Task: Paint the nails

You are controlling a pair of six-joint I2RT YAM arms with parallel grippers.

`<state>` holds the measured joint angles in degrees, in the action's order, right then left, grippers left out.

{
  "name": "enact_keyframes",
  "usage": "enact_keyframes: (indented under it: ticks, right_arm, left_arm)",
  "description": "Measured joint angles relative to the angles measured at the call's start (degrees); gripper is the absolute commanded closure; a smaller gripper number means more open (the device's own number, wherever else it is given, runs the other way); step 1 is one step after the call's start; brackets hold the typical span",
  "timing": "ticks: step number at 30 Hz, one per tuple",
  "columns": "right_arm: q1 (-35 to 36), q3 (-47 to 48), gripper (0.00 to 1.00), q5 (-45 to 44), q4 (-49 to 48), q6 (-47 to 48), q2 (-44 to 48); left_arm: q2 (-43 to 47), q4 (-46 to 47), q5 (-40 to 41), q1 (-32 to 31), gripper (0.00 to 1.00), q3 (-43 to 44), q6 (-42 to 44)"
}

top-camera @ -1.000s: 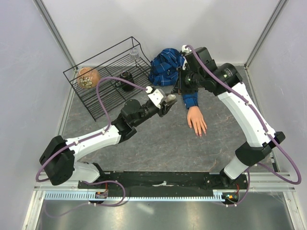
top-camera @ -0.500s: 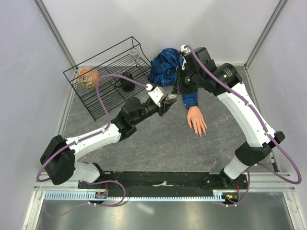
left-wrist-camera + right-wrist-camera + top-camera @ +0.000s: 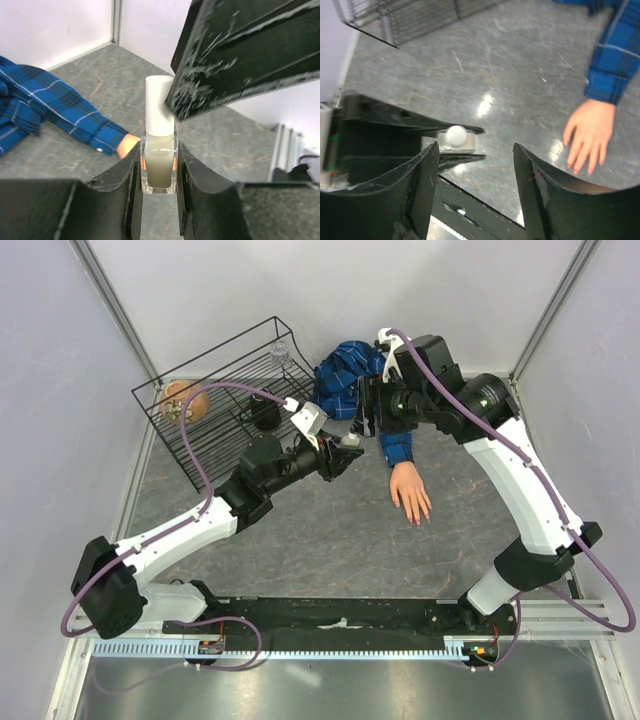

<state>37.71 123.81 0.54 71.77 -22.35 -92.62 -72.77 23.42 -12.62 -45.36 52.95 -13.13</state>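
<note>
Left wrist view is showing the left gripper (image 3: 159,172) pinching a small clear bottle (image 3: 159,160) upright by its glass body, white cap on top. The right gripper (image 3: 476,175) is hanging just above it, fingers spread wide and gripping nothing. The nails (image 3: 581,167) are tipping the mannequin hand (image 3: 587,132), which is lying flat on the grey table (image 3: 485,60), apart from both grippers.

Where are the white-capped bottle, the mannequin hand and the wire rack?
white-capped bottle (image 3: 159,162), left wrist view, glass body
mannequin hand (image 3: 408,488), top external view, back of the palm
wire rack (image 3: 225,435), top external view, grid floor
</note>
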Motion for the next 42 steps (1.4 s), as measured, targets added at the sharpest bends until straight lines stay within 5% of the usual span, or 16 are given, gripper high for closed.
enact_keyframes:
  ticks: [6, 13, 31, 34, 36, 42]
  right_arm:
    - [0.00, -0.94, 0.62, 2.97, -5.64, 0.09, 2.73]
    - [0.00, -1.31, 0.47, 5.55, -9.77, -0.59, 2.78]
    - [0.07, -7.37, 0.62, 7.41, -12.79, -0.61, 2.89]
    - [0.07, -8.63, 0.78, 7.76, -13.53, -0.70, 2.91]
    - [0.07, -9.09, 1.00, 8.61, -14.14, -0.63, 2.91]
    - [-0.11, -12.07, 1.00, 12.98, -17.42, 3.80, 4.79]
  left_arm:
    - [0.46, -1.16, 0.22, 0.04, 0.98, 0.00, -5.62]
    - [0.48, -1.22, 1.33, 0.04, 0.98, 0.00, -8.13]
    - [1.40, 0.96, 1.84, 0.04, 0.98, 0.02, -8.50]
    - [1.79, 1.53, 1.57, 0.04, 0.98, 0.02, -8.50]
    - [1.79, 1.62, 1.27, 0.15, 0.98, 0.02, -8.59]
    - [1.84, 4.35, -7.74, 3.87, 0.98, -0.76, -13.64]
